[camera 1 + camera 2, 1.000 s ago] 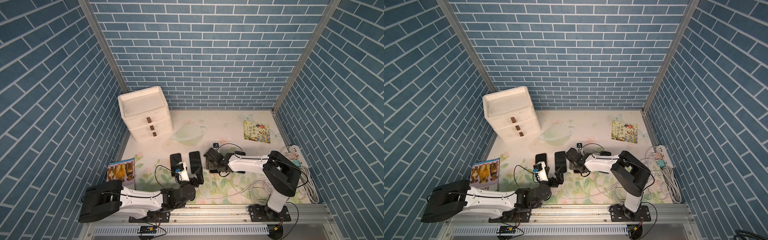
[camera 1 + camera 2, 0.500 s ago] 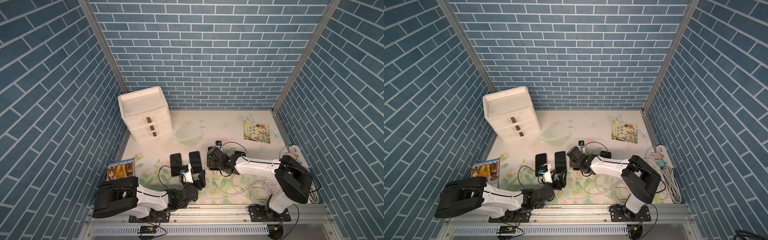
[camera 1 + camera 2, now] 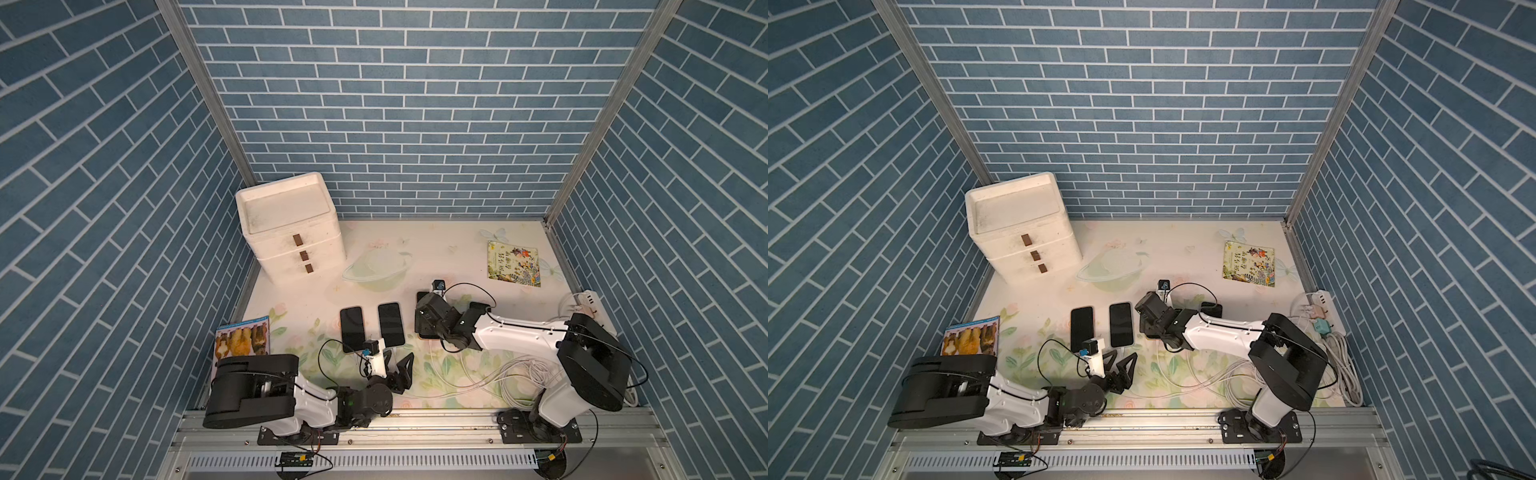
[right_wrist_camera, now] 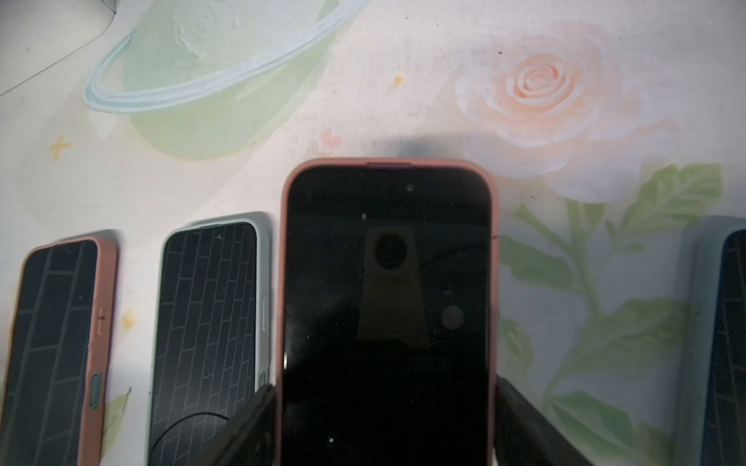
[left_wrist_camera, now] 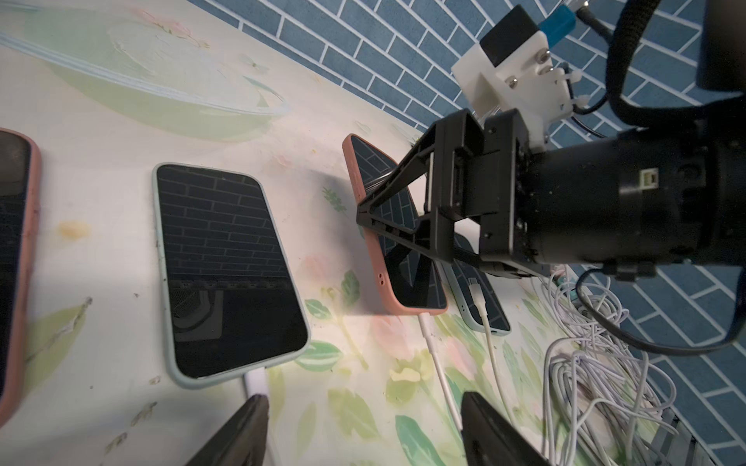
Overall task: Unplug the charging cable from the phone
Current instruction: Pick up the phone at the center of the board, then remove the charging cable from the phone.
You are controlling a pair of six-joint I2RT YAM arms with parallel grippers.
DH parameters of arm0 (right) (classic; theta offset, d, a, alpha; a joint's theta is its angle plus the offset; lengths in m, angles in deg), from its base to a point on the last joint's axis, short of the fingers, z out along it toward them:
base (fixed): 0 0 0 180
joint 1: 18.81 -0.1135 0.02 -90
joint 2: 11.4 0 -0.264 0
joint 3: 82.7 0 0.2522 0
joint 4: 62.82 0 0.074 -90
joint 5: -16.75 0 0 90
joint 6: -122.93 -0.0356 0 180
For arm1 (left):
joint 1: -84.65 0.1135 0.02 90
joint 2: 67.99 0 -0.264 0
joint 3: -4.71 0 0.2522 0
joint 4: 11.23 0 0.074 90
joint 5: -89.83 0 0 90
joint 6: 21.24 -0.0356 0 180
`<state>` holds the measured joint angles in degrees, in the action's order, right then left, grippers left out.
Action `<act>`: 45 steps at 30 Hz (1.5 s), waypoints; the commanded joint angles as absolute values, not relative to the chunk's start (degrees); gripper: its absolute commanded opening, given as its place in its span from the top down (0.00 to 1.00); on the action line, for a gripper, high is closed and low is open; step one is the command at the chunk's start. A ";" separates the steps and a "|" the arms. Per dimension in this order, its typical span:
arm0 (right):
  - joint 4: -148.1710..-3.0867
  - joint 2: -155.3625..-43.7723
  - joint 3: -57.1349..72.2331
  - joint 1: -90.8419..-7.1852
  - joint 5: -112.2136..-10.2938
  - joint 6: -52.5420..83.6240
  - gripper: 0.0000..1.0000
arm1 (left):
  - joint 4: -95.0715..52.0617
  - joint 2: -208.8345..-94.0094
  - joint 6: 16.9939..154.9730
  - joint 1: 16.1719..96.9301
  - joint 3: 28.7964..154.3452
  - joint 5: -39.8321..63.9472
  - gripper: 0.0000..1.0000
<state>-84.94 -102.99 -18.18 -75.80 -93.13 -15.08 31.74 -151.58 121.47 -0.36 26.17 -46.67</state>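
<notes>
Nearest you, your left gripper has its fingers apart, the white cable plug of the mint-cased phone just beside one tip. Farther along the counter, your right gripper fingers clamp the pink-cased phone by its long edges.

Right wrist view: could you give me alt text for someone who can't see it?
A dark-screened phone in a pink case lies between the two black fingers of the right gripper, one on each side of it. Beside it on the flowery tabletop lie a pale green-cased phone and another pink-cased phone.
</notes>
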 commanded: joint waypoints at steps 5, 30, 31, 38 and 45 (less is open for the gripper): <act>-83.18 -99.62 -18.88 -75.89 -95.38 -14.84 0.83 | 42.02 -153.86 120.35 -2.65 23.89 -50.66 0.18; -82.60 -96.60 -19.57 -76.20 -96.00 -15.86 0.84 | 50.85 -161.10 117.35 -5.10 25.66 -49.90 0.17; -82.76 -96.65 -19.24 -76.19 -95.94 -15.85 0.84 | 50.58 -161.11 117.29 -5.09 25.74 -49.73 0.17; -82.83 -96.00 -18.73 -76.31 -96.19 -15.76 0.84 | 49.17 -161.69 115.72 -5.42 28.03 -47.95 0.17; -82.56 -95.38 -19.16 -76.43 -96.70 -15.67 0.83 | 49.22 -163.71 115.26 -5.80 30.09 -46.28 0.17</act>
